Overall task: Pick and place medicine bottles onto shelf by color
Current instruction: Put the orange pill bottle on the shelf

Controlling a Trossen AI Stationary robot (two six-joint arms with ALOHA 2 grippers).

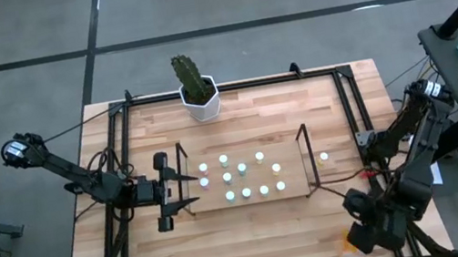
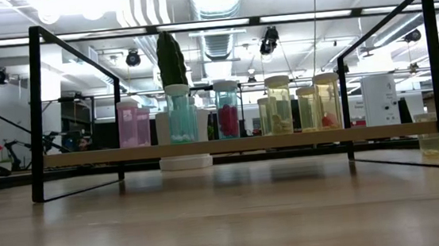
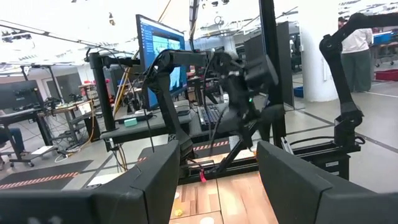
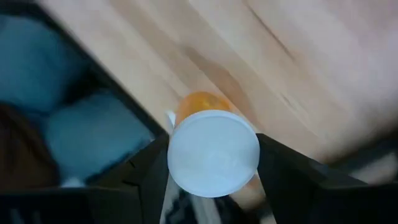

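Right gripper (image 4: 211, 180) sits at the table's near right corner, pointing down. Your wrist view shows an orange bottle (image 4: 202, 106) with a white cap (image 4: 213, 152) between its two fingers (image 4: 283, 168), which flank the cap closely on both sides. Looks clenched on the bottle, though you cannot quite confirm pad contact.

Left gripper (image 1: 165, 192) hovers at the shelf's left end, jaws spread, nothing in them.

Shelf (image 1: 308, 191) stands mid-table. About ten bottles (image 1: 244, 181) stand on it. From the low view: pink (image 2: 130, 124) at one end, blue-green (image 2: 180, 114) next, yellow (image 2: 278, 104) further along. One bottle (image 1: 324, 158) stands alone on the table, just outside the shelf's right end. Cactus pot (image 1: 202, 100) stands behind the shelf.

Handling, as a guess: the bottle is small, light, rigid plastic, smooth-sided, so likely slippery. The cap is wider than the body; gripping across the cap or just under it should give a lip to hold. Keep it upright; it would tip easily on landing, and could knock its neighbours.
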